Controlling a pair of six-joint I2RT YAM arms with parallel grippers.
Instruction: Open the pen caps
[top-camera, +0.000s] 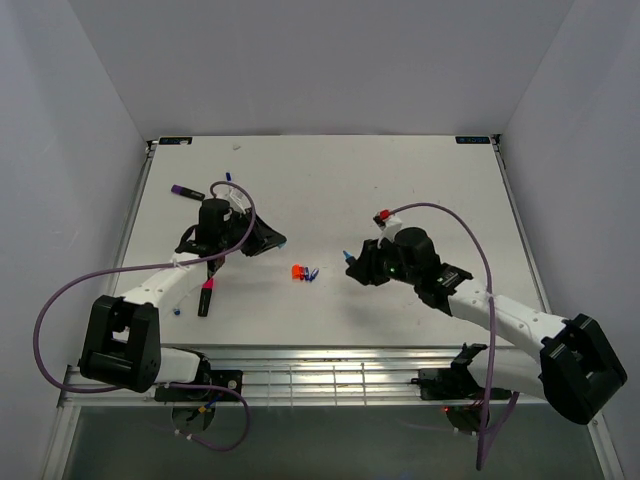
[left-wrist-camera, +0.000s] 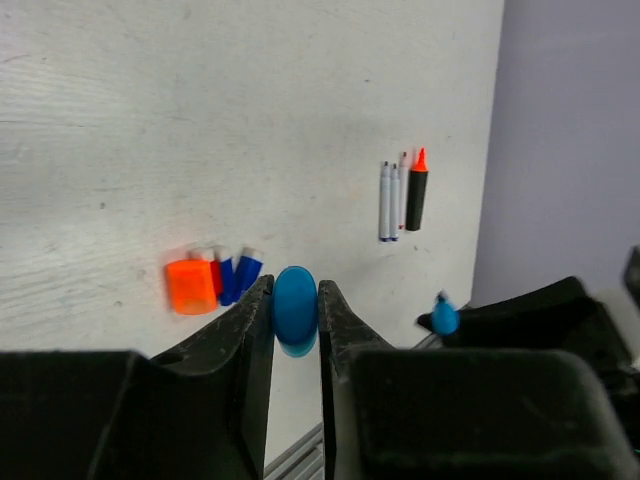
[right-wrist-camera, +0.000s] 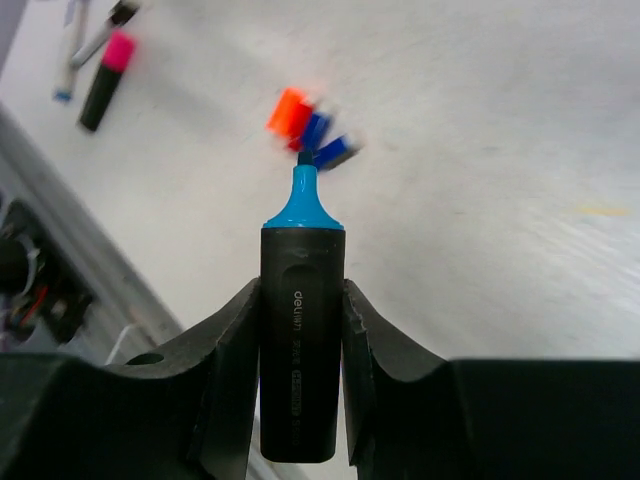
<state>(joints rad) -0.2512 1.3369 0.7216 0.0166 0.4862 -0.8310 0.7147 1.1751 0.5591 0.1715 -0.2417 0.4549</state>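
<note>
My left gripper is shut on a chunky blue cap, held above the table; in the top view this gripper is left of centre. My right gripper is shut on a black highlighter body whose bare blue tip points away; from above it is right of centre. Between the two grippers an orange cap lies on the table beside tiny slim blue and red caps. A magenta-capped highlighter lies at the near left and a purple-capped one at the far left.
An uncapped orange-tipped highlighter and thin white pens lie together behind the right arm. Another slim pen lies at the far left. A metal rail runs along the table's near edge.
</note>
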